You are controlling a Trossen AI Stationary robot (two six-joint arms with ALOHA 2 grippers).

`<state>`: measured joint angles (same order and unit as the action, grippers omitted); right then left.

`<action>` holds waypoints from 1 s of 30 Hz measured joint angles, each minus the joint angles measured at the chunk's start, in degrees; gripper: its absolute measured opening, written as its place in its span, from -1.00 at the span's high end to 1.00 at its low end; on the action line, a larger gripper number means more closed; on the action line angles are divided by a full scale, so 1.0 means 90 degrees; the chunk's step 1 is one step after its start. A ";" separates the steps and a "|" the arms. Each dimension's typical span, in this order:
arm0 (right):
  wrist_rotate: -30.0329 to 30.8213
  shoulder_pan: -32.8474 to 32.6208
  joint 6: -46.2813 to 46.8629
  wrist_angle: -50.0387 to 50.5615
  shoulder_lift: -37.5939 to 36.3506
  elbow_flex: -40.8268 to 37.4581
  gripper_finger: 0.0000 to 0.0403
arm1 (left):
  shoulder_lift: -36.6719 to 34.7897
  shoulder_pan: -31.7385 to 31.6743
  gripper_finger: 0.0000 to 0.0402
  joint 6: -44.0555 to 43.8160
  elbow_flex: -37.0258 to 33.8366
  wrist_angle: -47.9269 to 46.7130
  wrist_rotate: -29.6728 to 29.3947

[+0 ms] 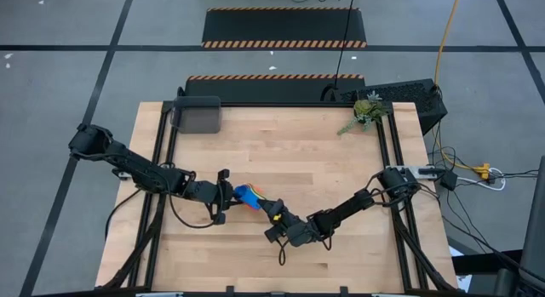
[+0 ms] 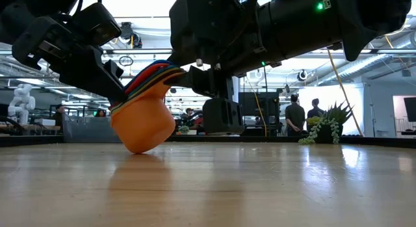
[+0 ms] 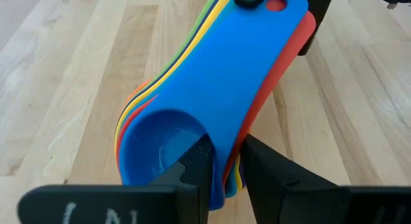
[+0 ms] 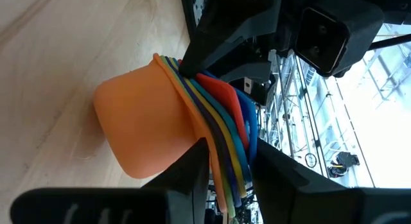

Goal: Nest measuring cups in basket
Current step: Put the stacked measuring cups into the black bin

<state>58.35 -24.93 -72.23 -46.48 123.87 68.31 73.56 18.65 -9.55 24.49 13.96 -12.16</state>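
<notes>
- Closest to the low camera lay bare table; just beyond it, left of centre, the orange cup tilted with its base touching the wood.
- I read that orange cup as the outermost of a nested stack of measuring cups, with yellow, green, red and blue layers fanned at the handles.
- I saw the left gripper, at the bottom of its wrist view, clenched on the stack's bowl end, one finger inside the top blue cup.
- I saw the right gripper pinching the fanned handles from the opposite side; its fingers straddled the coloured edges.
- In the high view the stack sat at lower centre of the frame, between the two grippers.
- The basket stood at the upper left of the table, well apart from the stack; I could see nothing inside it.
- A plant sprig lay at the upper right.
- I judged the nesting largely done; I could not count all seven cups.
- Remaining, in my judgement: carry the stack across to the basket and release it inside.
</notes>
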 joint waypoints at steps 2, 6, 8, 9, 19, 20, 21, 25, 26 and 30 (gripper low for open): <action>0.0002 -0.0007 0.0000 0.0002 0.0000 0.0000 0.55 | 0.0000 0.0000 0.60 0.0001 0.0000 0.0000 0.0002; 0.0005 -0.0066 -0.0005 0.0007 0.0000 0.0000 0.54 | 0.0000 0.0001 0.60 0.0002 0.0000 0.0025 0.0025; 0.0000 -0.0087 -0.0027 0.0008 0.0000 0.0007 0.52 | 0.0000 0.0002 0.60 0.0003 0.0000 0.0032 0.0044; -0.0003 -0.0104 -0.0027 0.0007 0.0000 0.0007 0.49 | 0.0000 0.0002 0.60 0.0003 0.0000 0.0033 0.0045; -0.0022 -0.0112 -0.0083 0.0010 0.0000 0.0010 0.13 | 0.0000 0.0002 0.60 0.0009 0.0007 0.0250 0.0014; -0.0022 -0.0112 -0.0097 0.0010 0.0000 0.0010 0.12 | 0.0000 0.0002 0.60 0.0011 0.0007 0.0263 0.0012; -0.0022 -0.0112 -0.0103 0.0010 0.0000 0.0010 0.12 | 0.0000 0.0002 0.60 0.0016 0.0007 0.0272 0.0012; -0.0020 -0.0114 -0.0023 0.0010 0.0000 0.0010 0.13 | 0.0000 0.0002 0.60 0.0018 0.0007 0.0274 0.0012; -0.0022 -0.0114 0.0019 0.0010 0.0000 0.0010 0.13 | 0.0000 0.0002 0.60 0.0016 0.0007 0.0274 0.0012; -0.0020 -0.0114 0.0131 0.0007 0.0000 0.0010 0.08 | 0.0002 0.0002 0.60 0.0015 0.0007 0.0273 0.0012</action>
<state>58.17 -25.96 -71.05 -46.41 123.87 68.40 73.58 18.68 -9.41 24.56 16.42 -12.05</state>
